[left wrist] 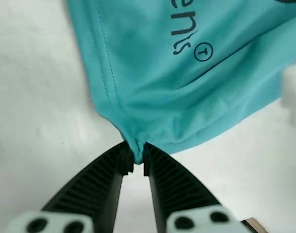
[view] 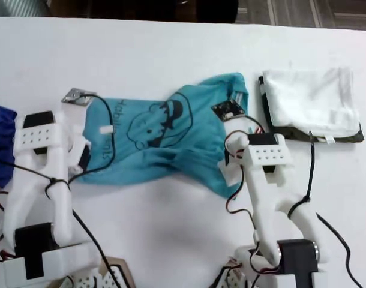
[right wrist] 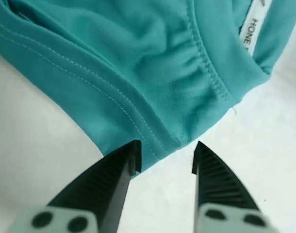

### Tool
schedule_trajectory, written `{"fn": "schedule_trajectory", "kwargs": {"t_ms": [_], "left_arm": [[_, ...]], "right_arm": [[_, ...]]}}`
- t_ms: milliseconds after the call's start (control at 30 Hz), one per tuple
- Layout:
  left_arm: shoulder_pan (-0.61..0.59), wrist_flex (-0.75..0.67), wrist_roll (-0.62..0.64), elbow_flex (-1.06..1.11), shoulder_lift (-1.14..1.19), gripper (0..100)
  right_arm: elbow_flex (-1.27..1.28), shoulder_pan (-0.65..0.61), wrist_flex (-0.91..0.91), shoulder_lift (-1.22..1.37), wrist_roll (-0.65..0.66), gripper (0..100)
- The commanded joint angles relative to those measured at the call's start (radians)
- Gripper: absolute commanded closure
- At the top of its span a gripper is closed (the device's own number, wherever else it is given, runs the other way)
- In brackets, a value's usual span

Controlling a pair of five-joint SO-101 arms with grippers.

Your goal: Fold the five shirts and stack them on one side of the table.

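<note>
Your left claw [left wrist: 136, 162] is clenched on the teal shirt [left wrist: 187, 73], and it has only a small bunched tip of the hem corner between its jaws. That is the weak spot: with so little cloth in the grip, a firm pull or a lift could draw the corner straight out, and the fold would drop half made.

Your right claw [right wrist: 165, 158] is released, jaws roughly half spread. They stand at the stitched edge of the same shirt, near the neck end, one jaw over the cloth and the other over bare bench [view: 171, 48]. I cannot tell whether either tip touches the fabric. If you close there, you may catch only the top layer or miss the edge altogether. One arm would then be hauling alone, and the shirt would skew.

The teal shirt lies spread and rumpled across the middle of the bench, between the two arms. Just beside the right arm sits the stack, a folded white shirt [view: 312, 99] on a dark shirt [view: 345, 137]. A wide swing on that side could knock it. A blue shirt [view: 0, 144] waits at the far left edge, close to the left arm, where a dragged hem could snag it.
</note>
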Motion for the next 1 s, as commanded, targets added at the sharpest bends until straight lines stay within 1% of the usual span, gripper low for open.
{"fn": "schedule_trajectory", "kwargs": {"t_ms": [0,133,300,567,967], "left_arm": [[0.008,-0.011,0.002,-0.005,-0.014,97],[0.008,-0.011,0.002,-0.005,-0.014,97],[0.008,-0.011,0.002,-0.005,-0.014,97],[0.008,-0.026,0.002,-0.005,-0.014,97],[0.005,-0.023,0.003,-0.036,-0.009,97]], "right_arm": [[0.002,0.008,-0.013,0.051,-0.009,81.7],[-0.008,0.005,-0.038,0.131,-0.006,81.7],[-0.014,0.002,-0.067,0.137,-0.005,81.8],[-0.126,0.005,0.022,0.14,-0.011,81.7],[-0.112,0.002,0.015,0.148,-0.005,81.8]]}}
